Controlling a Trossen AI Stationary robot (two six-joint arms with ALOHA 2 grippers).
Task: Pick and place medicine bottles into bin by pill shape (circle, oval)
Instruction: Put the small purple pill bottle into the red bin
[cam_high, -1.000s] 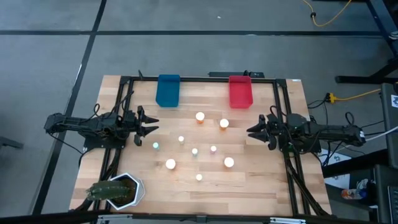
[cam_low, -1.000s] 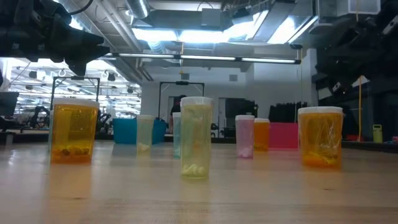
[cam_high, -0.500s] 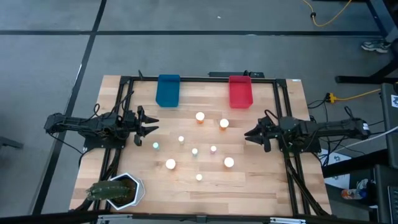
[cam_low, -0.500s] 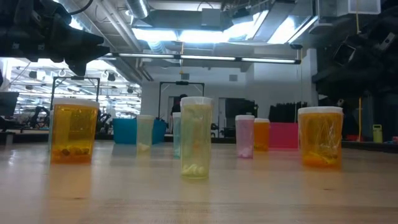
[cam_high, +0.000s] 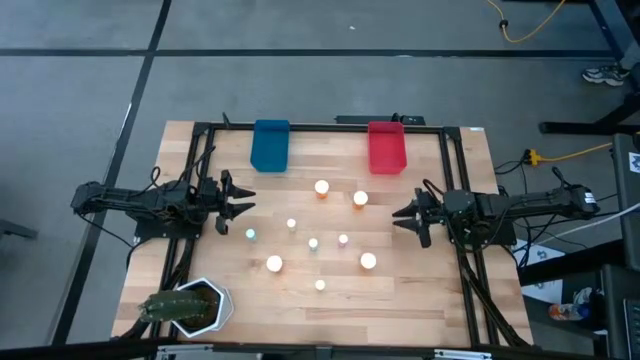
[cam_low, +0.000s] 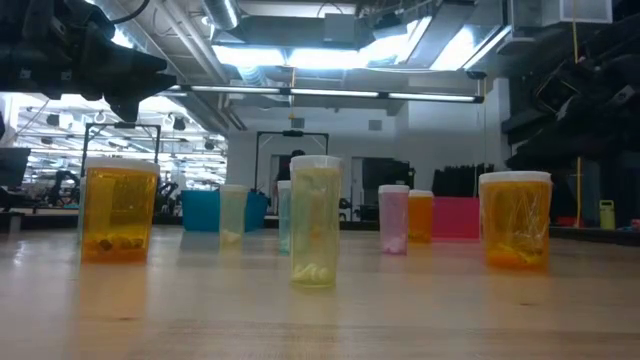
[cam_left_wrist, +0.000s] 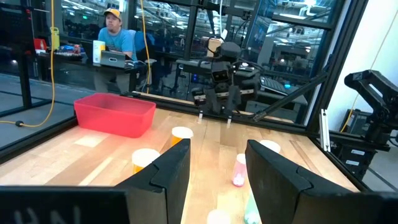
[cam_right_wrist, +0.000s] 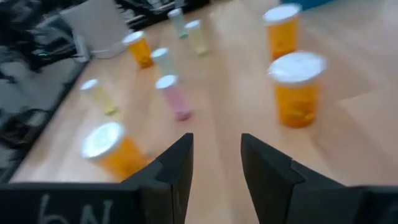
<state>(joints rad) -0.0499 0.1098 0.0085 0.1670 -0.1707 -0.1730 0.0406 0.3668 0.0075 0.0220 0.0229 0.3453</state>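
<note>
The left pincer (cam_high: 243, 209) hovers at the table's (cam_high: 420, 290) left edge, fingers apart, empty. The medicine bottles (cam_high: 313, 243) stand upright mid-table, caps up, before the blue bin (cam_high: 270, 146) and red bin (cam_high: 386, 148). The right pincer (cam_high: 404, 212), apart and empty, faces them; nothing blocks either. A potted plant (cam_high: 185, 307) sits at the near left corner.

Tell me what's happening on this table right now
Nothing is being handled yet. Nine medicine bottles stand scattered mid-table, none in the blue bin or red bin at the far edge. The left pincer waits open at its side. The right pincer, open and empty, has edged in toward the bottles.
</note>
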